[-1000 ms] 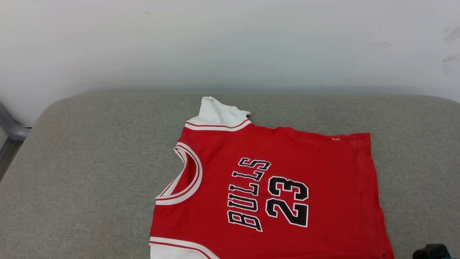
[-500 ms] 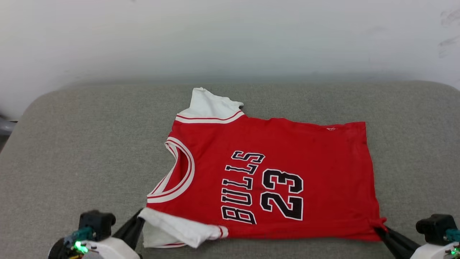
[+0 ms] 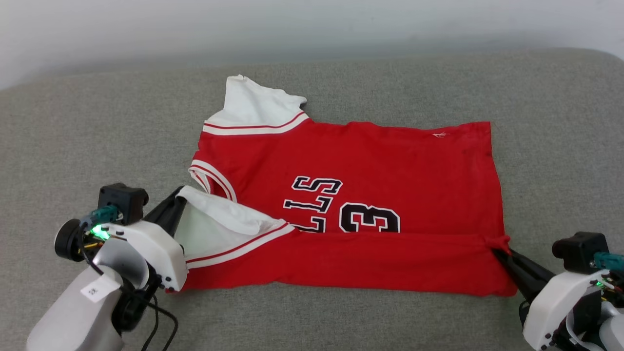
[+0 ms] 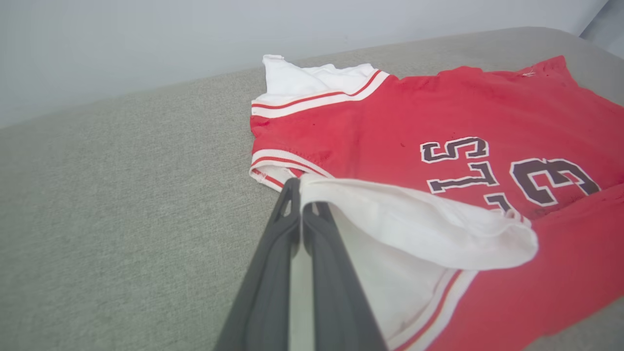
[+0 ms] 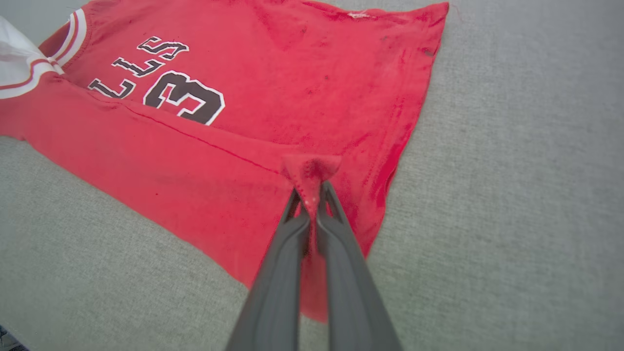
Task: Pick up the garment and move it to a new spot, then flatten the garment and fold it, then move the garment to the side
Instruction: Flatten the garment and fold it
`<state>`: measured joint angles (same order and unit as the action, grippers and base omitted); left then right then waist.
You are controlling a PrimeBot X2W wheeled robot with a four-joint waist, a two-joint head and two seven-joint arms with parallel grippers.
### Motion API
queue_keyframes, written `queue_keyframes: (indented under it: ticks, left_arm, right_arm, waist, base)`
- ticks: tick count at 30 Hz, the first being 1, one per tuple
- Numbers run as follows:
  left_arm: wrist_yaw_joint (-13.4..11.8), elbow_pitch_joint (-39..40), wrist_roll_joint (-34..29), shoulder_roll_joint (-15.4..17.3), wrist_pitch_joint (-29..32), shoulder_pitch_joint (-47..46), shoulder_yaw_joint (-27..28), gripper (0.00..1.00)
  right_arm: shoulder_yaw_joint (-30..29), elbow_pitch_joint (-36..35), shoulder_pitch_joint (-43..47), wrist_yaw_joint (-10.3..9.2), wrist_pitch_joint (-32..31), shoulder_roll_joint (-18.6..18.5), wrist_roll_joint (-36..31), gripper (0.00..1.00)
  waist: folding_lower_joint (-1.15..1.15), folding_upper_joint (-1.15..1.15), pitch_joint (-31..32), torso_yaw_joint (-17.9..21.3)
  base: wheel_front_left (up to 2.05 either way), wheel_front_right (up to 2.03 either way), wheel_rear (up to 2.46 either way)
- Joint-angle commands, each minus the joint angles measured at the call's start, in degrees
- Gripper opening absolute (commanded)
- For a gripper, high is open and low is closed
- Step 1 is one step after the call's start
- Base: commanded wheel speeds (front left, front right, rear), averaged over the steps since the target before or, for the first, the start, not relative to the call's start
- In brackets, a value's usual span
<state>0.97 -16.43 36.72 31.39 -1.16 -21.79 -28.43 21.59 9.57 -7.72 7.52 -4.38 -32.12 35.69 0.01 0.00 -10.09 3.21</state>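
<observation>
The garment (image 3: 370, 156) is a red jersey with white sleeves, spread on a grey cushioned surface (image 3: 87, 126). Its near edge is lifted and turned over the front, covering part of the black lettering. My left gripper (image 3: 178, 194) is shut on the near white sleeve (image 3: 214, 219) at the lower left. The left wrist view shows the left gripper (image 4: 298, 187) pinching that sleeve's edge above the garment (image 4: 438, 107). My right gripper (image 3: 497, 246) is shut on the red hem corner at the lower right. That corner bunches at the right gripper (image 5: 312, 195), raised over the garment (image 5: 292, 73).
A pale wall (image 3: 146, 29) runs behind the grey surface. Bare grey fabric lies left of the collar and right of the hem (image 3: 551, 161). The far white sleeve (image 3: 253, 105) lies flat toward the wall.
The head camera has tilted down. Both grippers came into view holding the near edge, and they have carried it up and over the front, hiding the lower half of the lettering.
</observation>
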Motion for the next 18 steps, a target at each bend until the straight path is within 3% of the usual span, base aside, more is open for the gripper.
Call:
queue_keyframes:
  ticks: [1, 9, 15, 16, 17, 18]
  left_arm:
    - [0.5, -1.27, -0.46, -0.52, -0.44, -1.93, -0.02, 0.0]
    - [3.74, -13.79, -1.57, -2.74, -0.91, -8.79, -2.52, 0.0]
    - [6.01, -25.57, -0.62, -6.37, -4.35, -11.47, -5.76, 0.0]
    - [6.08, -26.48, -0.32, -6.63, -4.73, -11.69, -5.98, 0.22]
    - [6.16, -27.19, -0.42, -6.7, -5.27, -11.93, -6.28, 1.0]
    - [6.24, -27.66, -0.31, -7.0, -5.74, -12.21, -6.51, 1.0]
  right_arm:
    - [0.28, 0.86, -1.7, -0.07, -0.02, 0.53, 0.02, 0.0]
    - [3.57, 7.74, -7.6, -0.07, -0.08, 2.6, 0.52, 0.0]
    - [7.07, 13.69, -10.11, -0.08, 1.08, 3.55, 1.06, 0.0]
    - [7.18, 13.91, -10.19, -0.08, 1.49, 3.65, 1.28, 0.0]
    - [7.09, 14.08, -10.21, -0.08, 2.0, 3.69, 1.56, 0.26]
    - [6.84, 14.11, -10.08, -0.08, 2.57, 3.69, 1.79, 0.65]
  waist:
    - [-0.01, 0.0, -1.76, 0.72]
    - [-0.01, 0.0, -5.86, 1.16]
    - [-0.01, 0.0, -6.34, 1.18]
    - [-0.01, 0.0, -6.03, 1.08]
    - [-0.01, 0.0, -5.67, 0.96]
    - [-0.01, 0.0, -5.28, 0.76]
  base:
    - [0.0, 0.0, 0.0]
    - [0.0, 0.0, 0.0]
    - [0.0, 0.0, 0.0]
    - [0.0, 0.0, 0.0]
    - [0.0, 0.0, 0.0]
    - [0.0, 0.0, 0.0]
